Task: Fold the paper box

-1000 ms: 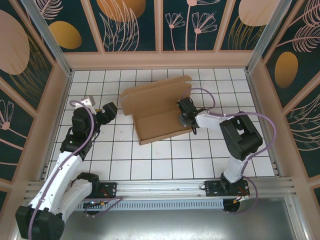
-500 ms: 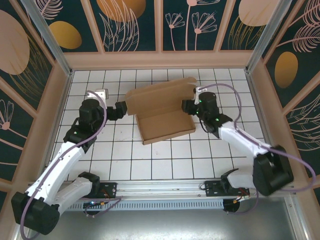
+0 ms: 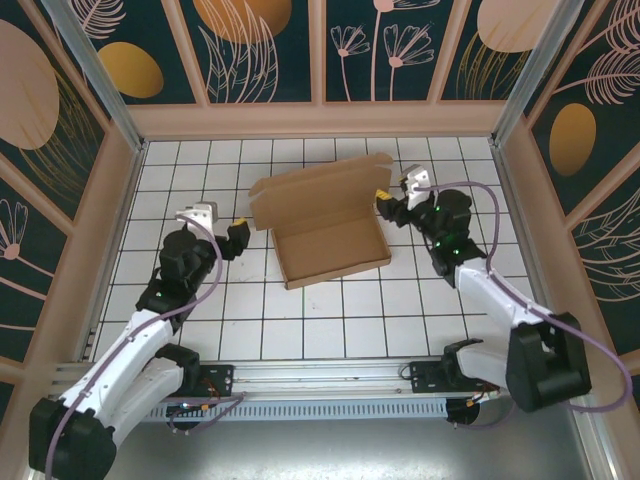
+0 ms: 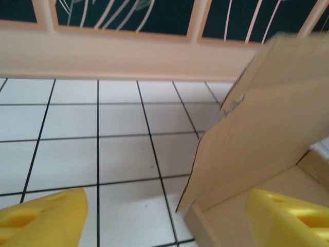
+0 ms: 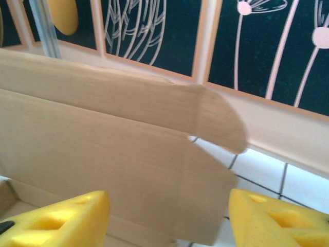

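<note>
Yellow-tipped left gripper [image 3: 240,233], fingers spread and empty, is still beside the left edge of the brown paper box [image 3: 325,225] at mid-frame. Farther right, the right gripper [image 3: 386,203], newly spread, has moved beside the raised lid's corner.

From the overhead camera I see a white tiled counter [image 3: 330,320] with a black grid. It is boxed in by dark teal wall panels [image 3: 265,50] printed with pale plants and orange ovals. Aluminium posts [image 3: 92,70] stand in the upper corners, and an aluminium rail [image 3: 330,372] runs along the lower edge. On my left wrist feed, beige skirting [image 4: 103,54] meets the tiles.
</note>
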Controlling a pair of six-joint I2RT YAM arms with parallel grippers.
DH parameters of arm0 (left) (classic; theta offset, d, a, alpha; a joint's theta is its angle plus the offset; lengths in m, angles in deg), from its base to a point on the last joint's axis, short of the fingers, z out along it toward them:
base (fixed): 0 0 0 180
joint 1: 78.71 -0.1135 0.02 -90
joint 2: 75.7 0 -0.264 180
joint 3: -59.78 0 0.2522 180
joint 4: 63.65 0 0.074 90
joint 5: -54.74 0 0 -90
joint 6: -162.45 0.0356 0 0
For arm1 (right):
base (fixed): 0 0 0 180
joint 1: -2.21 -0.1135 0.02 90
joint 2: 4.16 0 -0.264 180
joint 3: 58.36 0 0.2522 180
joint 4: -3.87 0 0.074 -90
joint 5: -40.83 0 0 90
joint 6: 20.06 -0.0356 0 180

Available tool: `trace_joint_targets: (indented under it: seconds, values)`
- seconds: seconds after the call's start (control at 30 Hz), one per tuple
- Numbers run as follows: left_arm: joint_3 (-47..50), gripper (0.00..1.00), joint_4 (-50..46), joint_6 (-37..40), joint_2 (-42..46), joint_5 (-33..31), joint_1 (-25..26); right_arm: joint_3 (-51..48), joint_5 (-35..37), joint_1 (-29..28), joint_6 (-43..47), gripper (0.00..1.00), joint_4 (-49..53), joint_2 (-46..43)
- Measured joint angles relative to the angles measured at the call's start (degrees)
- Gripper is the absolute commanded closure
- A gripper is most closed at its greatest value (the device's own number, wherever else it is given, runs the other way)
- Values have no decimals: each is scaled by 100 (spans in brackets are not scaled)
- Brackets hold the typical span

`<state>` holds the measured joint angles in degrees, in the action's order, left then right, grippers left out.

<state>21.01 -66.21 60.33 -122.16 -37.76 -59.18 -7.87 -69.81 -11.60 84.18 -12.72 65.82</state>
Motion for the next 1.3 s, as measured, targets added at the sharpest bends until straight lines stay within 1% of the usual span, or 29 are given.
trace_joint_targets:
  seconds: [0.07, 0.17, 0.3, 0.4, 0.5, 0.6, 0.77, 0.97, 1.07, 1.17, 1.23, 1.3]
  values:
    - [197, 24, 319, 44, -184, -44, -2, 9, -396, 275, 389, 37, -315, 354]
    - [280, 25, 778, 103, -527, 17, -114, 20, -841, 444, 769, 35, -656, 820]
    - [297, 25, 1368, 337, -898, 376, -238, 46, -1502, 990, 787, 33, -1316, 1370]
    - [293, 24, 1733, 586, -1233, 713, -238, 223, -1891, 1279, 776, 34, -1497, 1755]
    - [275, 26, 1926, 710, -1624, 981, -240, 505, -2221, 1290, 763, 33, -1663, 2146]
    - [234, 28, 2033, 793, -1915, 1117, -240, 793, -2439, 1228, 750, 34, -1749, 2503]
    - [157, 34, 2264, 898, -2192, 1158, -321, 1213, -2649, 1143, 695, 34, -1738, 2907]
    - [46, 40, 2365, 968, -2507, 1263, -407, 1692, -2970, 1139, 686, 38, -1401, 3254]
    - [-127, 44, 2374, 1001, -2747, 1335, -407, 1781, -3115, 1139, 699, 42, -1202, 3333]
    - [-249, 52, 2378, 1027, -2885, 1427, -407, 1801, -3211, 1126, 807, 47, -966, 3344]
    - [-308, 59, 2376, 1060, -2942, 1456, -407, 1803, -3239, 1104, 881, 53, -809, 3344]
    - [-356, 69, 2374, 1084, -2983, 1475, -407, 1818, -3239, 1062, 999, 60, -643, 3344]
